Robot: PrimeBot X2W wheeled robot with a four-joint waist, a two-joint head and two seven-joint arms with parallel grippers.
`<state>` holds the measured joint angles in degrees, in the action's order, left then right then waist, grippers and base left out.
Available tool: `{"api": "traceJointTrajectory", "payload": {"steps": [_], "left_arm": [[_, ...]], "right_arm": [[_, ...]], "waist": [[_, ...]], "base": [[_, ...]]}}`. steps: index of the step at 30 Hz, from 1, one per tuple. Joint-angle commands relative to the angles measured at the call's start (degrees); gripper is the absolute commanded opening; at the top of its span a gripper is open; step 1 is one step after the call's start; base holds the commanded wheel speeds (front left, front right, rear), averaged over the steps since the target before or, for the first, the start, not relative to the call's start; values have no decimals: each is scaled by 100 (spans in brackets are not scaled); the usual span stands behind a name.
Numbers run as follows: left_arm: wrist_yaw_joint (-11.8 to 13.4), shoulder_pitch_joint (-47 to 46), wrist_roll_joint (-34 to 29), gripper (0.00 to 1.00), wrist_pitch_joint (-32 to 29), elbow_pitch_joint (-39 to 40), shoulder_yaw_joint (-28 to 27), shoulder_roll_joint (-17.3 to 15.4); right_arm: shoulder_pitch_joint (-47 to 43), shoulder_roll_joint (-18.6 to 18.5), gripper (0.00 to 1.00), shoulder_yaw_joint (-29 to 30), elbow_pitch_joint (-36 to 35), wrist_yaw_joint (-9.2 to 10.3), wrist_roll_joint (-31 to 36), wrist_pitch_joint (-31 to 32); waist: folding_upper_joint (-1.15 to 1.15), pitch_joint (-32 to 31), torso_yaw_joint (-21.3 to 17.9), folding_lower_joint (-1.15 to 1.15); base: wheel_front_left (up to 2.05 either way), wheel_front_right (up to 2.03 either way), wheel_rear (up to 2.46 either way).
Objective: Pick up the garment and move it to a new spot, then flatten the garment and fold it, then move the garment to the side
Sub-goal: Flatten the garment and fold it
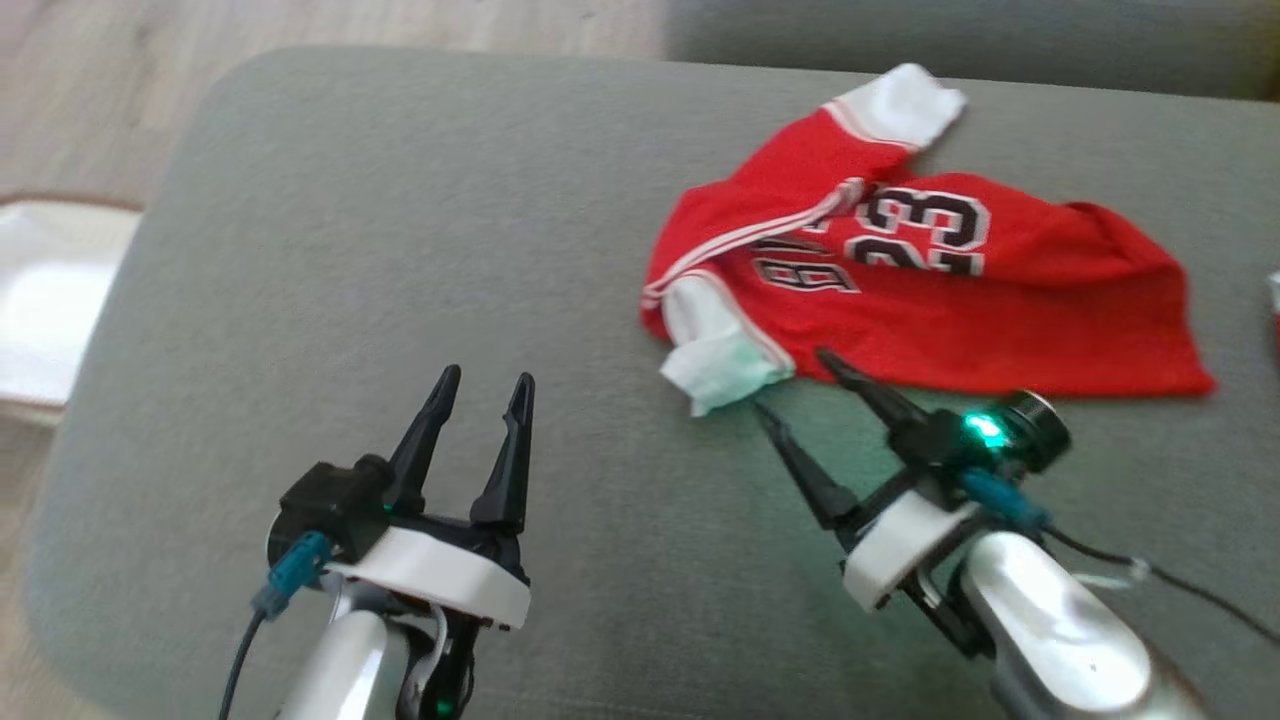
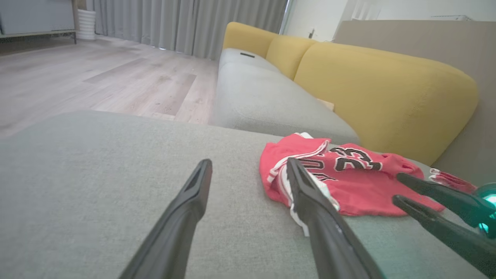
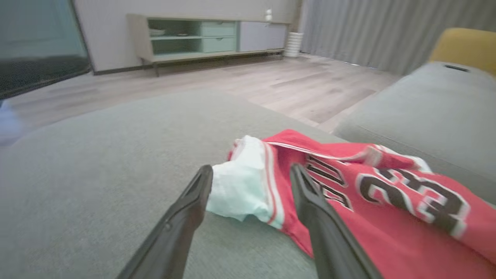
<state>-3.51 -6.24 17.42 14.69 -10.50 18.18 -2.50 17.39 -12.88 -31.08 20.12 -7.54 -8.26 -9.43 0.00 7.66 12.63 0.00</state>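
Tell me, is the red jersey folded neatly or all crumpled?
Crumpled. The red jersey lies bunched on the grey cushion, its edges rumpled and one white sleeve sticking out.

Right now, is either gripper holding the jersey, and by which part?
Nothing is held. Both grippers are open: the left gripper over the cushion, the right gripper with its tips at the white sleeve of the jersey, not closed on it.

A red-and-white scrap point(image 1: 1274, 300) at the right edge of the head view was cut off, too little to name. Folds in the garment point(image 1: 1000, 320) hid part of its black lettering. At the left edge, a white basket with a brown rim was partly in view. High in the left wrist view, a dark speck point(image 2: 247, 55) was too small to tell.
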Motion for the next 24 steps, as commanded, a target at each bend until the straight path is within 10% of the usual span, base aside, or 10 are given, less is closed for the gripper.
{"api": "traceJointTrajectory", "payload": {"steps": [1, 20, 22, 24], "left_arm": [[26, -284, 60, 100, 30, 173, -114, -38], [155, -242, 265, 100, 30, 195, 41, -38], [167, -248, 273, 100, 30, 200, 36, -38], [184, -257, 275, 100, 30, 205, 17, -38]], "right_arm": [[338, -137, 100, -349, -1, 5, 72, 57], [1684, -280, 100, -932, 2440, 5, 1290, 166], [1711, -196, 0, -803, 2618, 5, 1316, 115], [1723, -76, 0, -649, 2710, 5, 1237, -50]], "waist": [[0, 124, 322, 0], [0, 307, 1319, 0], [0, 311, 1317, 0], [0, 304, 1280, 0]], "base": [[0, 0, 0], [0, 0, 0], [0, 0, 0], [0, 0, 0]]}}
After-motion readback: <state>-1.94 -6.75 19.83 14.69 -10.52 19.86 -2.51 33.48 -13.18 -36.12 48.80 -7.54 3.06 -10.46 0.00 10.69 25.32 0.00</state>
